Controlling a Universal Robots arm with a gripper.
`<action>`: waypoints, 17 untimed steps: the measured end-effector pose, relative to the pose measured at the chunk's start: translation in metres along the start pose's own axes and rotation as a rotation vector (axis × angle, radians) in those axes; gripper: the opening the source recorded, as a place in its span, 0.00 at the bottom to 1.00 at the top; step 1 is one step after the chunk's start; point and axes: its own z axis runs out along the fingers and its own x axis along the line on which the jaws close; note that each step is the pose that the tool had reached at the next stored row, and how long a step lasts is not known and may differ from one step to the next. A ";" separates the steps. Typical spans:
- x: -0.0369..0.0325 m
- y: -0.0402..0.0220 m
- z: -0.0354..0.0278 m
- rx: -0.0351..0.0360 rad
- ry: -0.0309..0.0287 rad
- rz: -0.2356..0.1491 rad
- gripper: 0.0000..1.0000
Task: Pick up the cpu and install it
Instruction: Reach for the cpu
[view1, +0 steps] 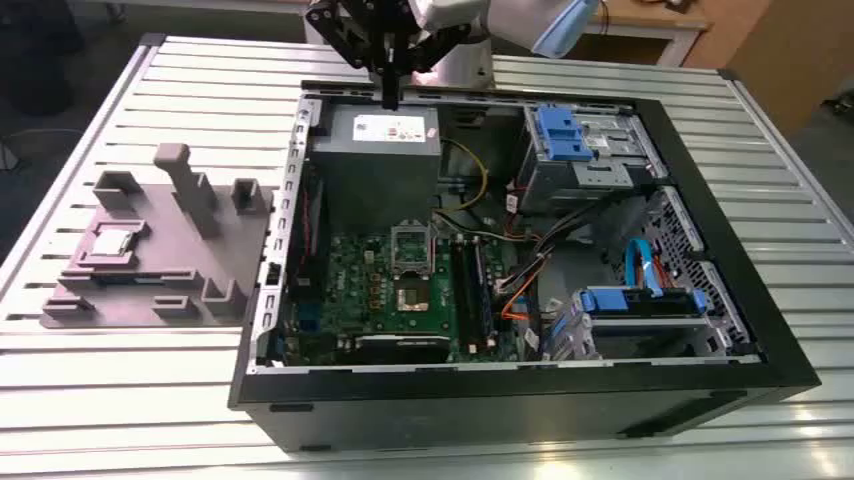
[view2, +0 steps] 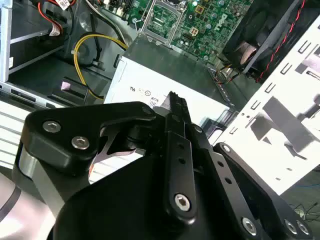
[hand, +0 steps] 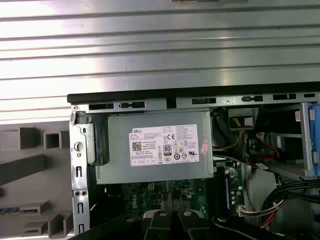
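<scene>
Above the case's far edge: the gripper (view1: 390, 98) hung point-down, its black fingers (view2: 175, 107) pressed together with nothing between them.
Directly under the gripper: a grey metal power supply (view1: 378, 150) with a white label, its top also visible in both wrist views (view2: 150, 82) (hand: 155, 147).
Cpu, place: the cpu (view1: 112, 241) lay in a square recess of the grey plastic fixture (view1: 187, 265), outside the case and well apart from the gripper.
Cpu, facing: it lay flat with its pale metal top upward. Being square, it had no longer side, and its edges ran in line with the recess walls.
Work so far: the cpu was not yet picked up.
Fixture: it stood on the table at the exterior view's left of the case, with several upright blocks rising from it.
Motherboard: a green motherboard (view1: 387, 300) lay on the case floor on the near side of the power supply, with long black memory sticks (view1: 461, 280) just beside its middle.
Case: the black computer case (view1: 534, 395) lay open side up.
Table: a slatted metal table (view1: 134, 400) carried the case and the fixture.
</scene>
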 end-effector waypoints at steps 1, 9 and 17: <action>0.0000 0.0000 0.0000 0.0000 -0.0001 0.000 0.10; 0.0003 0.0000 0.0000 0.0001 0.0000 0.000 0.10; 0.0107 -0.0008 -0.0001 -0.0001 -0.0001 0.000 0.10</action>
